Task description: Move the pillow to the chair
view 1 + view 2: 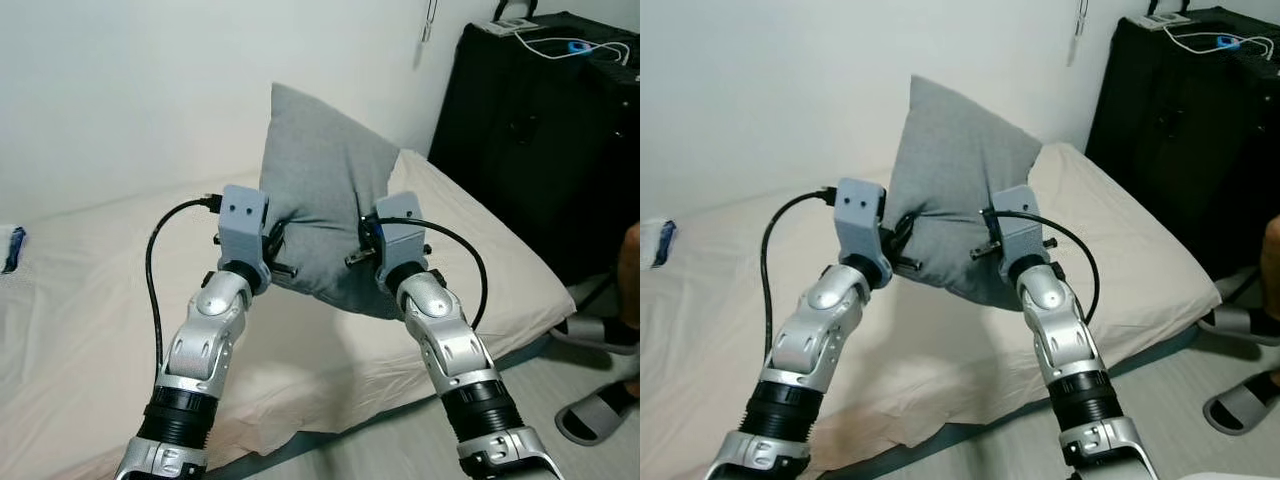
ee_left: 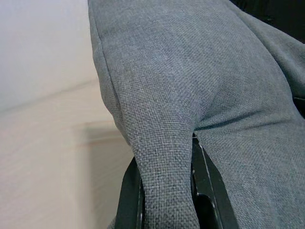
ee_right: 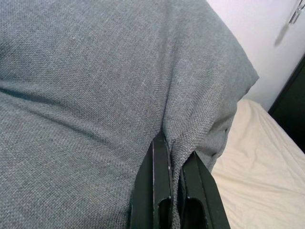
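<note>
Two silver arms reach forward from the bottom of the head views, one at 7 o'clock and one at 5 o'clock, each ending in a grey wrist housing with a black cable looping off it. Between them hangs one grey pillow (image 1: 325,205), held up off the bed with a corner pointing to 12 o'clock and its lowest corner hanging clear above the sheet.

The left gripper (image 2: 164,191) pinches a fold of the pillow's fabric: in the left wrist view the cloth bunches into a ridge between two black fingers (image 2: 128,200), which press against it on both sides. The right gripper (image 3: 172,188) does the same on the pillow's other edge; its two black fingers (image 3: 155,186) stand close together with a thin pleat of grey weave squeezed between them.

Beneath and beyond the pillow lies one bed (image 1: 90,300) with a cream sheet, running from 9 o'clock to 3 o'clock. At 9 o'clock, on the sheet's far edge, sits one small blue-and-white object (image 1: 12,247), too small to identify.

At 4 o'clock, on the grey floor, a person's foot in a grey slipper (image 1: 595,412) shows, with a second slipper (image 1: 590,330) just above it. At 2 o'clock stands one black cabinet (image 1: 530,130), with a white cable (image 1: 575,45) lying on top. A white wall (image 1: 120,90) closes the scene.
</note>
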{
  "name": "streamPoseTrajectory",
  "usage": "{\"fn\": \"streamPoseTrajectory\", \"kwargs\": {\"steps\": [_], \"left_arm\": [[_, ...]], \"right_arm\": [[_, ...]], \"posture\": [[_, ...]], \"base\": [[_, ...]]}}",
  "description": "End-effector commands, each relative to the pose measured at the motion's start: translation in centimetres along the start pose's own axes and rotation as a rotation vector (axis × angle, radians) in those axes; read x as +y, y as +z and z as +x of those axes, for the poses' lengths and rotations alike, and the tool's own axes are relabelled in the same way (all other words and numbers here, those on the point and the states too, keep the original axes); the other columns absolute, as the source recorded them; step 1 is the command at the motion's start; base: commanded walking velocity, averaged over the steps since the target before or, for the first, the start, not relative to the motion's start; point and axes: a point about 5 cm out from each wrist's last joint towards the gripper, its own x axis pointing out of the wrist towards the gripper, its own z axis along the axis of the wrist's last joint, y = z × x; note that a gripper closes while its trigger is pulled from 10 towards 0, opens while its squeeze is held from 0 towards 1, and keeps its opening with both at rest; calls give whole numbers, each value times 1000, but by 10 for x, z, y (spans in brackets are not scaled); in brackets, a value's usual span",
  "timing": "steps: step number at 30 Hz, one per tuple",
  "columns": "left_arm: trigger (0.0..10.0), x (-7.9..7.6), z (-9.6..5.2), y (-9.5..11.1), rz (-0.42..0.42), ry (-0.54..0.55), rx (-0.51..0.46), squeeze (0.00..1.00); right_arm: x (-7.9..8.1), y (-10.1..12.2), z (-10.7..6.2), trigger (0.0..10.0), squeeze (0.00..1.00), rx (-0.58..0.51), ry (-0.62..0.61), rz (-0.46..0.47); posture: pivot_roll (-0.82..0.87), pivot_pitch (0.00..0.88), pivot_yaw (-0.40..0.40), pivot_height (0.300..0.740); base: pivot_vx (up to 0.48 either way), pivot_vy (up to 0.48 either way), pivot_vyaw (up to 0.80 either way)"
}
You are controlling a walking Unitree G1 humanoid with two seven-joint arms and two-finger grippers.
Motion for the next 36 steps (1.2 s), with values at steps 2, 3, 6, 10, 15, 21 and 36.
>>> {"fn": "streamPoseTrajectory", "kwargs": {"steps": [2, 3, 6, 10, 15, 21, 36], "left_arm": [[10000, 26, -6, -3, 36, 113, -19, 0], [10000, 26, -6, -5, 26, 115, -10, 0], [10000, 23, -8, -9, 21, 108, 3, 0], [10000, 22, -8, -9, 23, 106, 3, 0], [10000, 23, -7, -9, 30, 107, 2, 0], [10000, 22, -7, -10, 51, 103, 8, 0], [10000, 20, -7, -12, 53, 102, 15, 0]], "right_arm": [[-19, -15, -5, 10000, 0, 66, -99, 7], [-18, -17, -5, 10000, 0, 70, -97, 5], [-17, -21, -7, 10000, 0, 88, -91, 7], [-16, -23, -8, 10000, 0, 94, -87, 6], [-15, -23, -8, 10000, 0, 98, -84, 13], [-16, -23, -8, 10000, 0, 98, -79, 3], [-15, -23, -8, 10000, 0, 100, -71, -11]], "posture": [[11, 46, 0, 740], [11, 46, 0, 740], [15, 45, 0, 740], [15, 45, 0, 740], [13, 50, 2, 740], [14, 55, 0, 740], [12, 62, -1, 740]], "base": [[0, 0, 0], [0, 0, 0], [0, 0, 0], [0, 0, 0], [0, 0, 0], [0, 0, 0], [0, 0, 0]]}}
